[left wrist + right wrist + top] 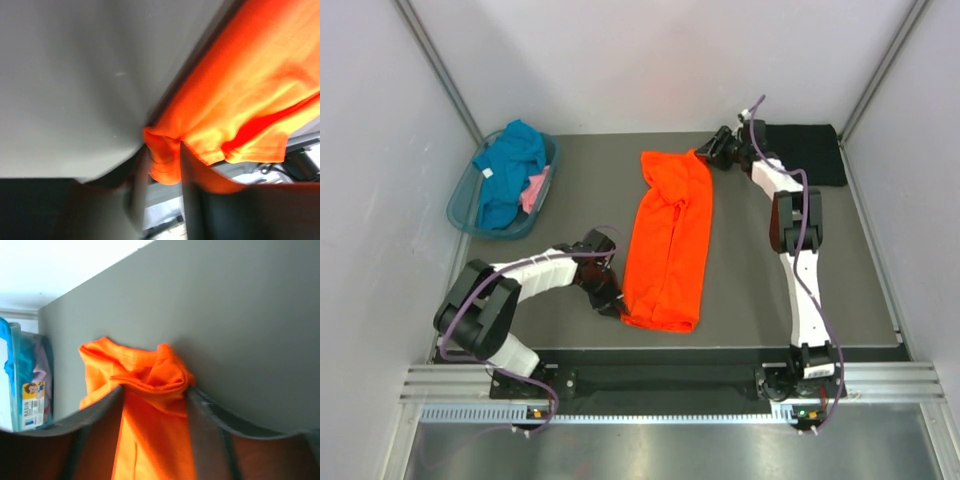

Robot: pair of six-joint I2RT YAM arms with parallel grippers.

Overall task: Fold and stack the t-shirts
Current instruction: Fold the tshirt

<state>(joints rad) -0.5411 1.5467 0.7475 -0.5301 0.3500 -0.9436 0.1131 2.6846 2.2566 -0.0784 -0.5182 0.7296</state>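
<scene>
The bright orange t-shirt (667,240) lies folded lengthwise in a long strip down the middle of the table. My left gripper (611,305) is opening at its near left corner. The left wrist view shows that corner (162,160) loose between the dark fingers (192,190). My right gripper (710,153) is open around the far right corner. The right wrist view shows the cloth (155,385) bunched between the fingers (202,410). A black t-shirt (810,150) lies flat at the far right, behind the right arm. Teal (510,165) and pink (535,190) t-shirts lie in the basket.
The translucent blue-green basket (460,205) stands at the far left by the wall and also shows in the right wrist view (22,385). White walls close the table on three sides. The grey table (750,270) shows between the orange shirt and the right arm.
</scene>
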